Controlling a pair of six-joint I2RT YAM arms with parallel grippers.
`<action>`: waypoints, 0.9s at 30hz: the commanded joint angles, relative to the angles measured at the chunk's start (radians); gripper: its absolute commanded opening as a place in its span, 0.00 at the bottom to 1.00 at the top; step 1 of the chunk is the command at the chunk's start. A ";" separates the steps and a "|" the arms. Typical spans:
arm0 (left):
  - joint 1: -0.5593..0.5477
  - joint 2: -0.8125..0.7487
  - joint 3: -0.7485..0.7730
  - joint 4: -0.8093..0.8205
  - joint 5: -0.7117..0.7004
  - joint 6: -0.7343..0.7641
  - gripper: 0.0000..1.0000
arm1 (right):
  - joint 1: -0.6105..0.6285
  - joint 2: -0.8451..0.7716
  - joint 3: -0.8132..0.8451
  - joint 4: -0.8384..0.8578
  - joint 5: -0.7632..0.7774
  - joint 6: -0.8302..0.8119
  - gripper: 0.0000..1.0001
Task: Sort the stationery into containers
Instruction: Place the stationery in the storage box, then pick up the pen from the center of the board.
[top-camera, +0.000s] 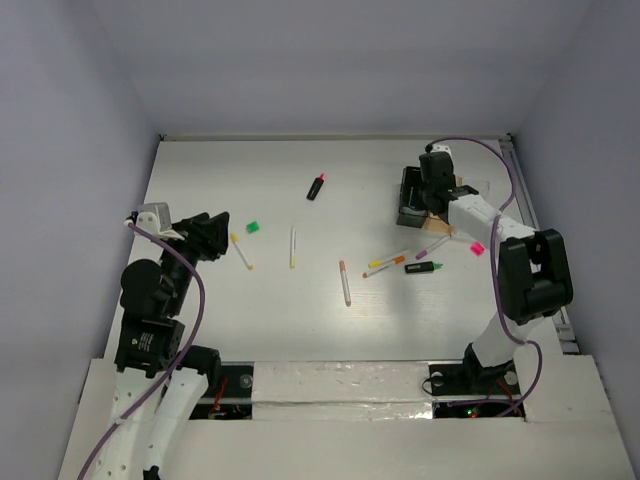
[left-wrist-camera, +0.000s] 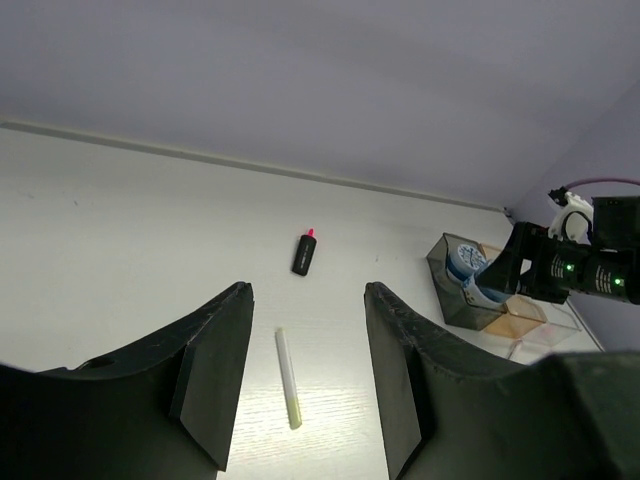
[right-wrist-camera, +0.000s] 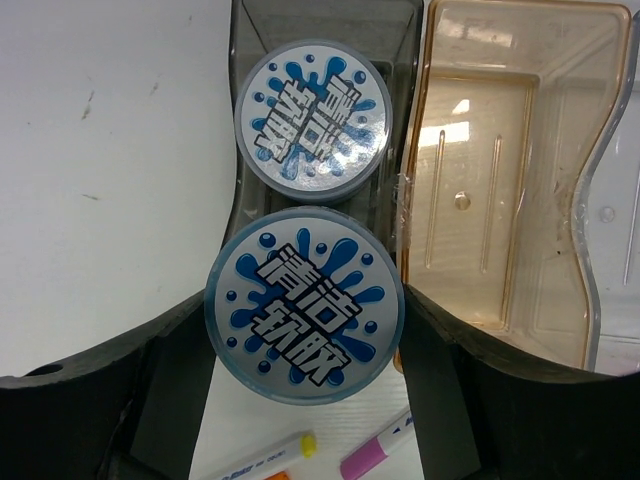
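Note:
My right gripper is opening around a round blue-white roll over the near end of the dark grey tray. A second roll lies in that tray. An amber tray joins it on the right. In the top view the right gripper is at the containers. My left gripper is open and empty above the table's left side. A white-yellow pen lies below it and a black pink-capped highlighter beyond.
Loose on the table are a yellow pen, a white pen, an orange pen, two pens, a purple pen, a green-capped highlighter, a green cap and a pink piece.

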 joint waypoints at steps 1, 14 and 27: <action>-0.007 0.023 0.018 0.057 0.022 0.003 0.45 | -0.005 -0.016 0.030 0.051 0.002 0.012 0.75; -0.007 0.202 0.027 0.065 0.146 -0.003 0.43 | 0.021 -0.220 -0.060 0.129 -0.189 0.035 0.49; -0.033 0.391 0.018 0.091 0.177 -0.063 0.15 | 0.297 -0.215 -0.122 0.322 -0.365 0.110 0.00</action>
